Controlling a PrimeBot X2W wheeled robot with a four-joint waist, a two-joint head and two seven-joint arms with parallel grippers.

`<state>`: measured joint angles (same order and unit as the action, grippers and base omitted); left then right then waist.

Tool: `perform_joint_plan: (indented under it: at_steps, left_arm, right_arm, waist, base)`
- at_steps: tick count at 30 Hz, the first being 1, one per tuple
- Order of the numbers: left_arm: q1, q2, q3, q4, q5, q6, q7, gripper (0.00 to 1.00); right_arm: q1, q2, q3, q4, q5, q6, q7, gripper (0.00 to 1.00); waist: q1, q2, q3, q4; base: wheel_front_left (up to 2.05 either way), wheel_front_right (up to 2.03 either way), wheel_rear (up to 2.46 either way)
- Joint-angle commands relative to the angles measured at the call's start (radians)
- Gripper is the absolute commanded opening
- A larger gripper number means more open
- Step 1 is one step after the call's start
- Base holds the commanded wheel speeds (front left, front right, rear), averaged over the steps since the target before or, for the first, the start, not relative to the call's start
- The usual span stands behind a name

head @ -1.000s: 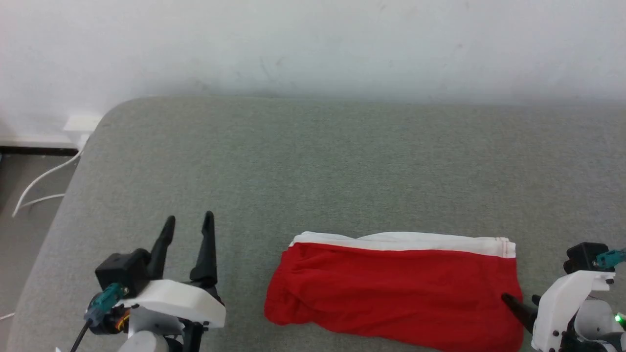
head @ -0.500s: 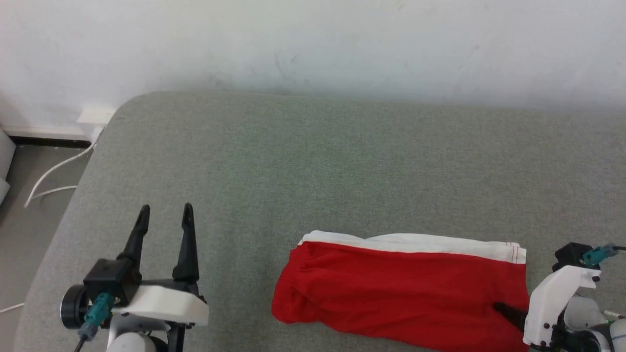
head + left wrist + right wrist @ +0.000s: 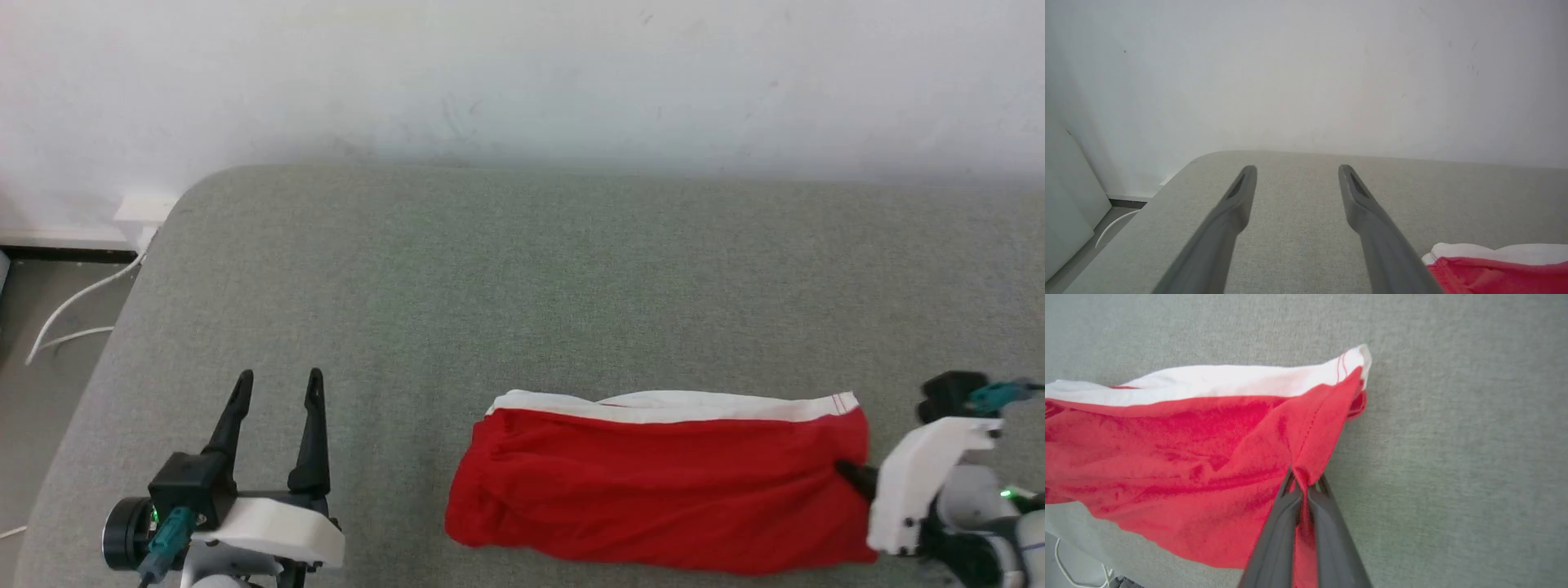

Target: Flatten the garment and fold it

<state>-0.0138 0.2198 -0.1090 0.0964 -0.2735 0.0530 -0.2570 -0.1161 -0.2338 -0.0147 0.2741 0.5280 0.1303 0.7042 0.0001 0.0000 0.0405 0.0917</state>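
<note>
The garment lies spread on the grey cushion, near its front edge and right of centre. Its white band runs along the side facing the wall. The right gripper has its two fingers closed together on a pinch of red fabric at the garment's right-hand edge, and the cloth rises in a ridge towards the tips. The left gripper hovers well apart to the garment's left, fingers spread wide, holding nothing.
</note>
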Motion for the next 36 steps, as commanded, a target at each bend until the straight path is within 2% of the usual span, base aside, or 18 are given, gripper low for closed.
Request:
perform_joint_plan:
  at_steps: [1,9,13,17,23,28,35,36]
  left_arm:
    - [0.013,-0.008,0.009,0.002,0.016,-0.009,-0.005,1.00]
    - [0.026,-0.047,0.034,-0.016,0.047,-0.024,-0.005,1.00]
    - [0.029,-0.060,0.046,-0.011,0.054,-0.036,-0.005,1.00]
    - [0.027,-0.071,0.053,-0.003,0.062,-0.049,-0.005,1.00]
    - [0.006,-0.084,0.054,0.015,0.074,-0.072,-0.005,1.00]
    - [-0.009,-0.096,0.052,0.034,0.079,-0.091,-0.005,1.00]
    - [-0.031,-0.117,0.045,0.055,0.087,-0.107,-0.005,1.00]
    - [-0.033,-0.118,0.047,0.057,0.088,-0.109,-0.005,1.00]
  right_arm:
    - [0.010,-0.023,-0.015,-0.026,0.001,0.000,-0.006,0.00]
    - [0.074,-0.074,-0.197,-0.135,-0.022,0.000,0.035,0.00]
    - [0.084,-0.056,-0.217,-0.215,-0.024,0.000,0.069,0.00]
    - [0.078,-0.014,-0.135,-0.311,0.001,0.000,0.100,0.00]
    - [0.053,0.047,0.090,-0.381,0.037,0.000,0.088,0.00]
    - [0.004,0.124,0.262,-0.300,0.084,0.000,0.014,0.00]
    - [-0.051,0.173,0.379,-0.067,0.084,0.000,-0.113,0.00]
    - [-0.059,0.175,0.389,-0.041,0.076,0.000,-0.131,0.46]
  waist:
    - [-0.0001,0.0000,-0.006,-0.006]
    - [-0.0001,0.0000,-0.017,-0.006]
    - [-0.0001,0.0000,-0.019,-0.006]
    - [-0.0001,0.0000,-0.020,-0.005]
    - [-0.0001,0.0000,-0.020,0.007]
    - [-0.0001,0.0000,-0.023,0.024]
    - [-0.0001,0.0000,-0.016,0.057]
    - [-0.0001,0.0000,-0.014,0.059]
  base:
    - [0.00,0.00,0.00]
    - [0.00,0.00,0.00]
    - [0.00,0.00,0.00]
    - [0.00,0.00,0.00]
    - [0.00,0.00,0.00]
    - [0.00,0.00,0.00]
    - [0.00,0.00,0.00]
    - [0.00,0.00,0.00]
